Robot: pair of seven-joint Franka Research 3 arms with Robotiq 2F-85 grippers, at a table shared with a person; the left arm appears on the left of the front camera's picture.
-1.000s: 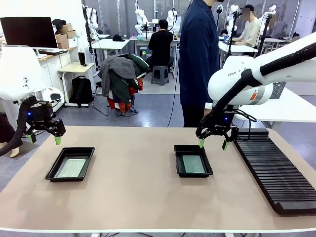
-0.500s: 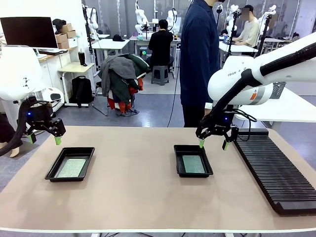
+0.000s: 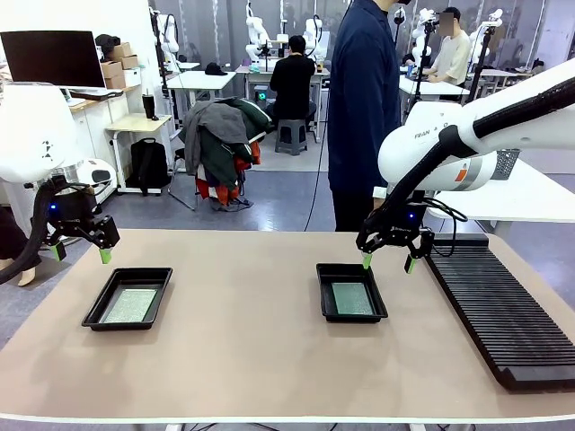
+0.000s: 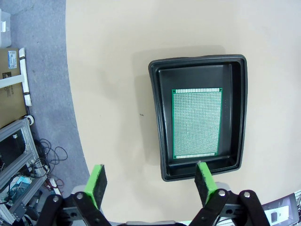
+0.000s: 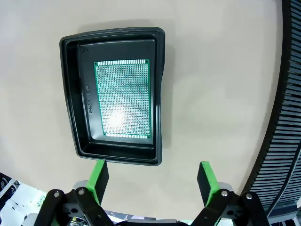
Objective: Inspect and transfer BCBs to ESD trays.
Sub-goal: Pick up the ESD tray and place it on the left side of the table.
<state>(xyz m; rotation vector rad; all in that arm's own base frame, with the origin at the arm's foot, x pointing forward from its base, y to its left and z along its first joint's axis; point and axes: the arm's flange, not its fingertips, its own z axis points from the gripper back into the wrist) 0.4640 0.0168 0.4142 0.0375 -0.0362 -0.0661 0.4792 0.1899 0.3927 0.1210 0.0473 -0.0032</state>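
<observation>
Front view, from left to right: the left hand (image 3: 81,250) hangs at the left edge of the frame, above the table (image 3: 252,350) and just beyond the far left corner of the left tray (image 3: 129,298), its green-padded fingers spread and grasping nothing. That tray sits at centre left with a pale green board (image 3: 129,305) lying flat on its floor. Right of centre, the right tray (image 3: 351,292) holds a second board (image 3: 352,298). The right hand (image 3: 387,261) hovers above that tray's far right corner, released and empty. A long ribbed black rack (image 3: 499,310) runs along the right side of the frame. A person in dark blue (image 3: 361,108) stands at the far edge, upper centre.

Left wrist view: the open fingers (image 4: 97,184) rise at the bottom, the tray (image 4: 200,117) with its board (image 4: 197,124) right of centre.

Right wrist view: the spread fingers (image 5: 99,174) sit below the tray (image 5: 115,96), whose board (image 5: 123,98) lies flat at upper left; the rack (image 5: 287,127) curves down the right edge.
</observation>
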